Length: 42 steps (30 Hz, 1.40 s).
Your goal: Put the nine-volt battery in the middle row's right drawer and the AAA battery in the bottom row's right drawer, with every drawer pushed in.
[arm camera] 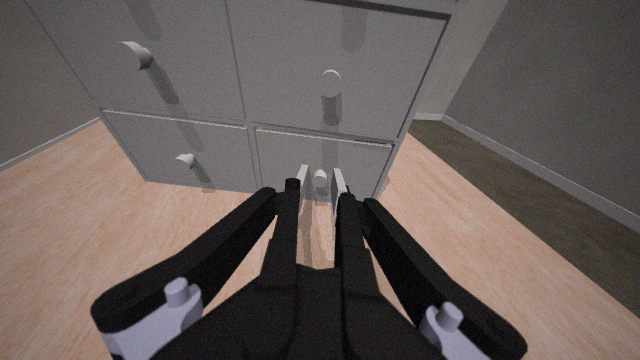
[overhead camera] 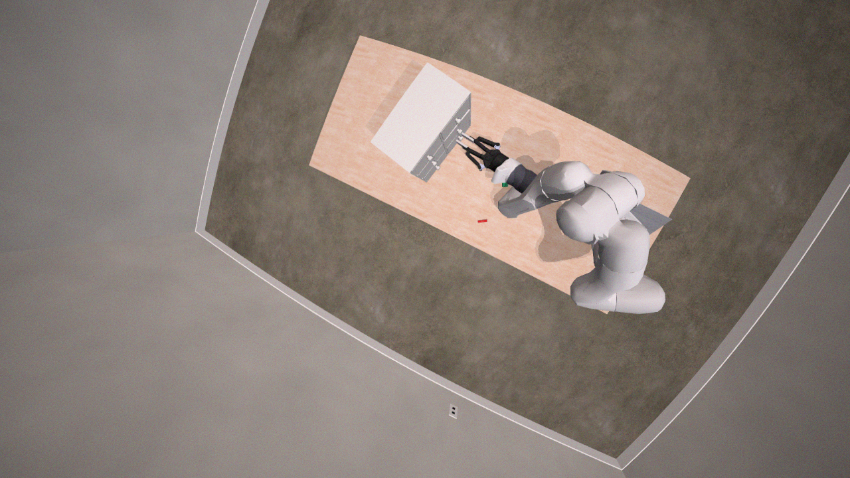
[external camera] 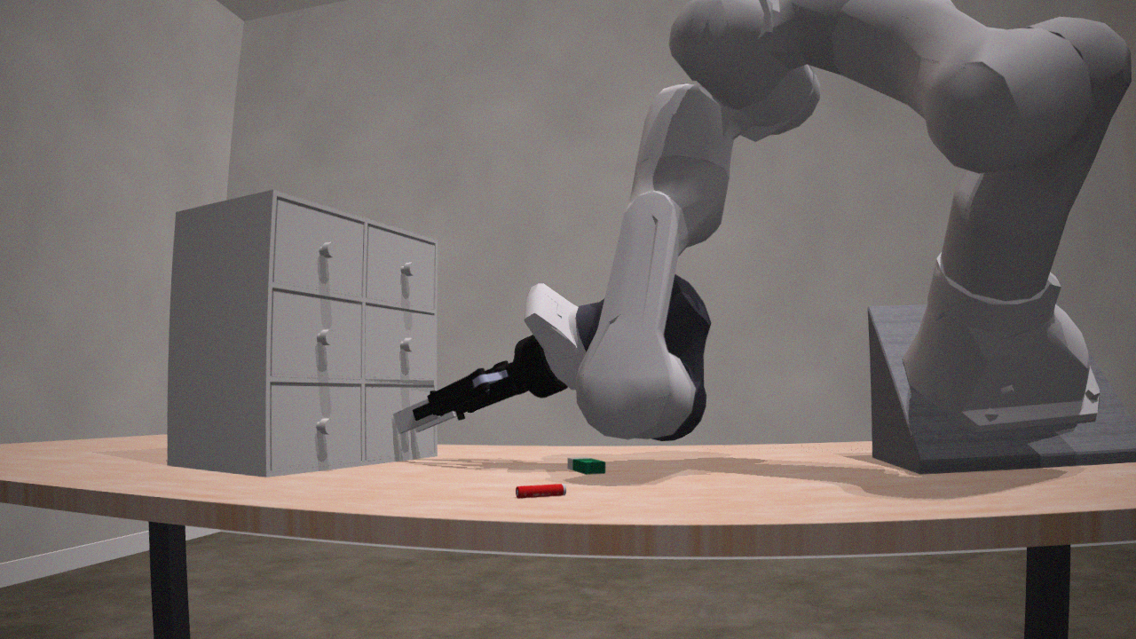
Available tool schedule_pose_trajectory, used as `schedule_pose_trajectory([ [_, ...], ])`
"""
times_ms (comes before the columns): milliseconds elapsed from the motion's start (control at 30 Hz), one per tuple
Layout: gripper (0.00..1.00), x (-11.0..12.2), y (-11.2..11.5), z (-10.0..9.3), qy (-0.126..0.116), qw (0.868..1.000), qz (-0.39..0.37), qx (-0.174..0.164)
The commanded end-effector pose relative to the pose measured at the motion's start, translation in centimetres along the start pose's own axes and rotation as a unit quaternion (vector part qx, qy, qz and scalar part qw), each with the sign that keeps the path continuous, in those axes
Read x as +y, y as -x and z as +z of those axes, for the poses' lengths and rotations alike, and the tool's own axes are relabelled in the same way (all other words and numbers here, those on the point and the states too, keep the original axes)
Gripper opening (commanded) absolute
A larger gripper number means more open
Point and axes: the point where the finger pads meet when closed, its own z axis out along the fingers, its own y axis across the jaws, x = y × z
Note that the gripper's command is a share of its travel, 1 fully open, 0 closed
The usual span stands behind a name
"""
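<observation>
The grey chest stands upright, and all its drawers look pushed in. My gripper is partly open at the bottom right drawer, tilted downward. That drawer's knob shows between the two pads in the wrist view, with a gap on each side; nothing is gripped. The middle right drawer is just above. The green nine-volt battery lies on the table, partly hidden by the arm from above. The red AAA battery lies on its side nearby.
The middle right knob sticks out above my fingers. The bottom left knob is to their left. The arm's grey wedge base stands at the table's far end from the chest.
</observation>
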Motion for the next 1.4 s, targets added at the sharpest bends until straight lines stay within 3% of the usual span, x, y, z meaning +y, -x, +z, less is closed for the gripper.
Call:
schedule_pose_trajectory([
  [0,0.20,0.01,0.09,0.11,0.001,1.000,0.002,-0.001],
  [400,0.20,0.01,0.09,0.11,0.001,1.000,0.002,-0.001],
  [433,0.08,0.01,0.09,0.11,0.001,1.000,0.002,-0.001],
  [1367,0.08,0.01,0.10,0.08,0.001,1.000,0.002,-0.001],
])
